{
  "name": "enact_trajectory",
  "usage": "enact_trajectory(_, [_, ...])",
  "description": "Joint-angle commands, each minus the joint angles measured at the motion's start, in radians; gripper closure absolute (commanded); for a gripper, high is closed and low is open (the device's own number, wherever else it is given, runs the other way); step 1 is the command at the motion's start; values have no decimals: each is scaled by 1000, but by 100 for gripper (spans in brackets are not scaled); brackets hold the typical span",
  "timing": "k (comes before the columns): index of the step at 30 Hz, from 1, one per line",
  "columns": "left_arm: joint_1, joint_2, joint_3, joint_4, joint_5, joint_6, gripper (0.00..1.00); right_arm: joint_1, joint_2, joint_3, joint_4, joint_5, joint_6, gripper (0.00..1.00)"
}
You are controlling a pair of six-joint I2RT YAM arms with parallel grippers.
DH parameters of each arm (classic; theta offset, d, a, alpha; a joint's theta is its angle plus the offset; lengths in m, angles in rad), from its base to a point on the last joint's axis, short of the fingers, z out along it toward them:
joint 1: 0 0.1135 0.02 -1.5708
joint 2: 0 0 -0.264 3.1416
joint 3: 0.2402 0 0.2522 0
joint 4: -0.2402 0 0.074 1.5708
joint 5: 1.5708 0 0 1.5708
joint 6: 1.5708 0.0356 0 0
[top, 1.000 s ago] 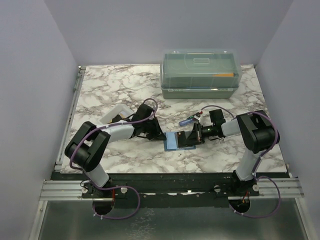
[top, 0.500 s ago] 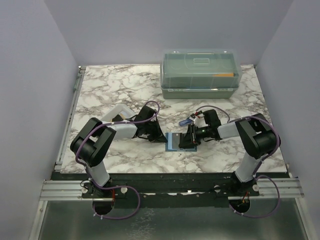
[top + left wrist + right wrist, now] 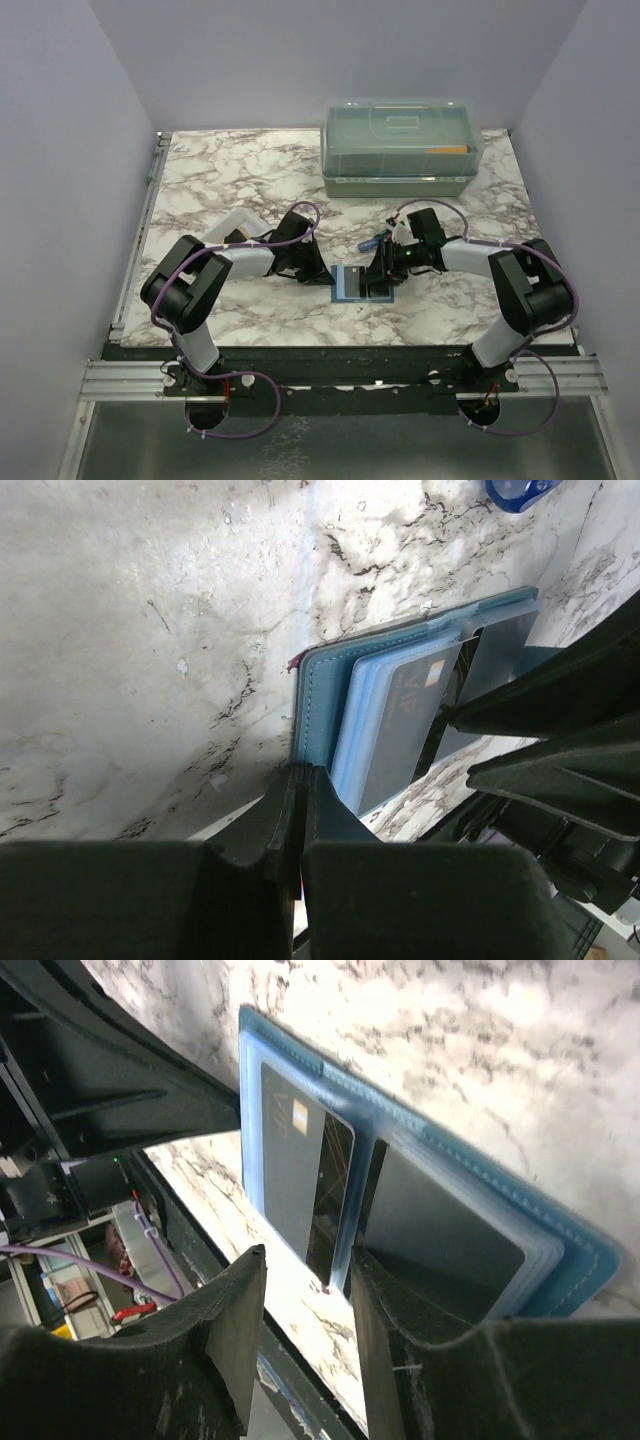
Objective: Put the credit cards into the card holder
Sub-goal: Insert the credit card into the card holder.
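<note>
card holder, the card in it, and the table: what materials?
card holder: teal leather or faux leather, matte, with a stitched edge; its sleeves look like translucent plastic.
card: thin plastic, glossy, reflective face.
table: marble look, grey veining; could be printed laminate.

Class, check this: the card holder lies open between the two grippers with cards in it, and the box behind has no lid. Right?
No. The box has its lid on, as the top view shows. The rest stands: the card holder lies open between the left gripper and right gripper, with cards in it.
</note>
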Motion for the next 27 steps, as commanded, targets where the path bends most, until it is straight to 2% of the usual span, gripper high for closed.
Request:
enact_trajectory(1, [-13, 39, -17, -42, -42, 34, 98, 4, 67, 52, -23, 45, -40, 57])
enact_trajectory(8, [-15, 48, -11, -40, -33, 30, 99, 47, 124, 113, -2, 37, -36, 57])
enact_trajectory(13, [-17, 43, 1, -42, -28, 35, 98, 71, 85, 101, 37, 6, 9, 58])
enact_trajectory(21, [-15, -9, 11, -87, -49, 65, 92, 72, 29, 89, -98, 174, -39, 59])
enact_trajectory(25, [-14, -41, 4, -100, -44, 69, 90, 74, -3, 66, -86, 160, -20, 61])
enact_trajectory(27, [-14, -52, 2, -105, -39, 67, 90, 78, -2, 62, -79, 146, -20, 67])
